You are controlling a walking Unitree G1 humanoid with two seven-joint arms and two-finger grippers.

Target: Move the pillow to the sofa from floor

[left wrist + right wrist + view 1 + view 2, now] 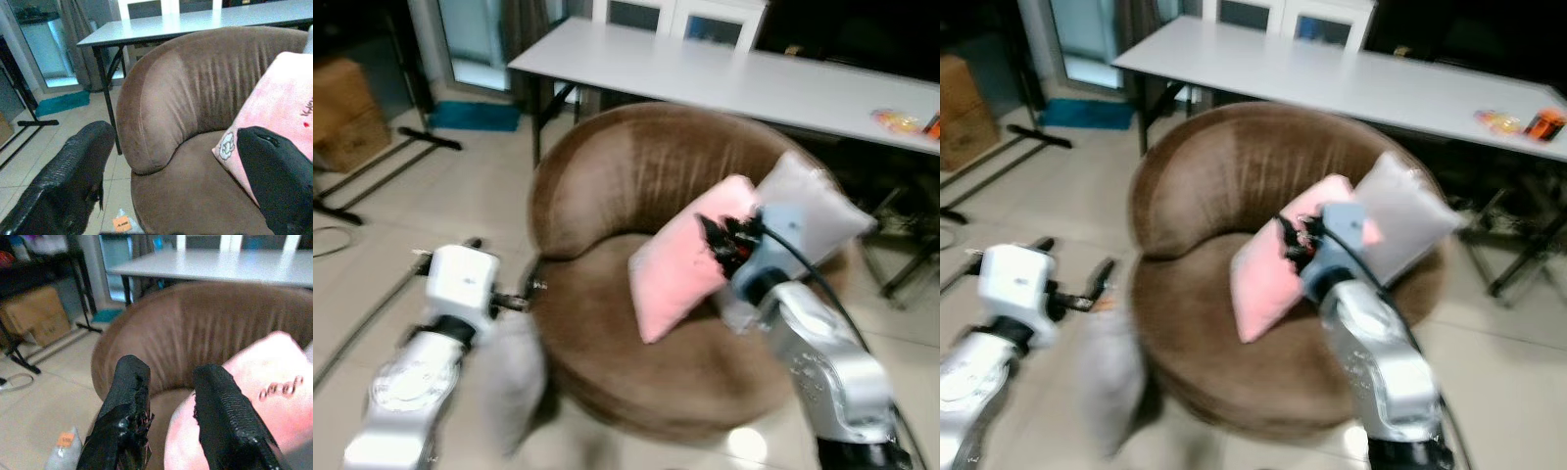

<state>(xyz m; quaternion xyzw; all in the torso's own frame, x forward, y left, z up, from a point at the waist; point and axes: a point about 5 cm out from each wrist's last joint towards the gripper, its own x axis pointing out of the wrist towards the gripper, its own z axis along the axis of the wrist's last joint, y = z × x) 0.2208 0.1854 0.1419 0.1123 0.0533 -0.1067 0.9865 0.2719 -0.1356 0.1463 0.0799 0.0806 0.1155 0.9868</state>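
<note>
**Pink pillow's on the sofa, grey one's on the floor**

So here's what you've got: the pink pillow (680, 264) leans on the seat of the round brown sofa (607, 186), touching a grey pillow (813, 211) behind it. Your right gripper (168, 396) hovers right at the pink one with fingers spread, gripping nothing. Your left gripper (171, 171) is parted too, empty, just beside the sofa's left edge. Another grey pillow (514, 377) sits blurry on the floor under your left arm. White table (724, 73) behind.
</note>
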